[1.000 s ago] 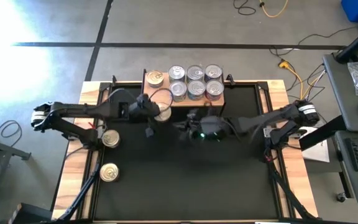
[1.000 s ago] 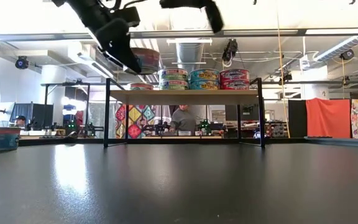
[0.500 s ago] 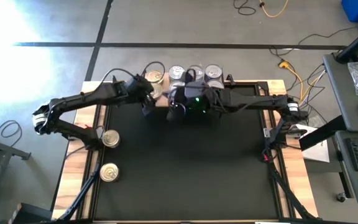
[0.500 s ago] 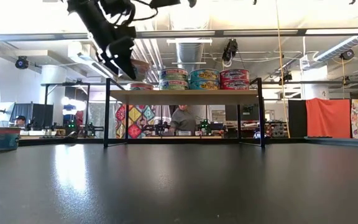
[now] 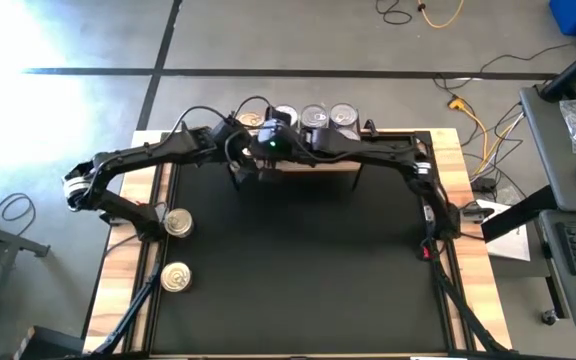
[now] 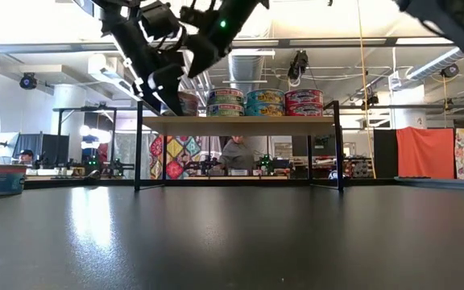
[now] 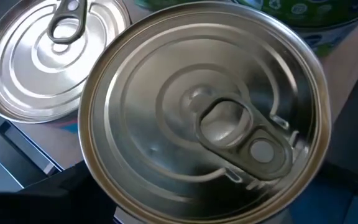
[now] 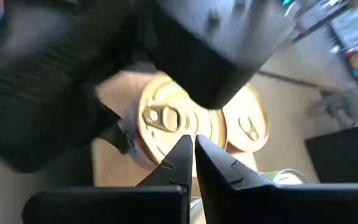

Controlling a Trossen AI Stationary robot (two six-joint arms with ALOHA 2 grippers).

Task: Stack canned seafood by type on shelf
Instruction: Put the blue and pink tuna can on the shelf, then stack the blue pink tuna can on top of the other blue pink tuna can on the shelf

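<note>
The shelf (image 6: 240, 123) stands at the table's far edge with stacked red-, green- and blue-labelled cans (image 6: 264, 102) on its right part. My left gripper (image 5: 238, 160) is at the shelf's left end, shut on a silver-lidded can (image 7: 204, 118) (image 6: 185, 103). Another can (image 7: 42, 56) stands beside it. My right gripper (image 8: 192, 146) (image 5: 260, 150) hovers shut just above and beside the left one, over a gold-looking lid (image 8: 160, 118), touching nothing. My left gripper holds the silver-lidded can by its round side wall (image 7: 95, 155), one dark finger on either side. The fingers come slanting down from the table's near-left. The can sits upright, lid up, over the shelf's left end. Whether its base rests on the shelf, I cannot tell.
Two loose cans (image 5: 177, 222) (image 5: 175, 277) lie on the table's left side near the wooden edge. My right arm (image 5: 368, 150) stretches across the shelf's front. The black tabletop (image 5: 298, 260) in front of the shelf is free room.
My left gripper has carried the can toward the far edge, from in front of the shelf to its left end. My right gripper, still shut, has swung from the table's middle toward the far left, rolling as it went, and now sits beside the left gripper.
</note>
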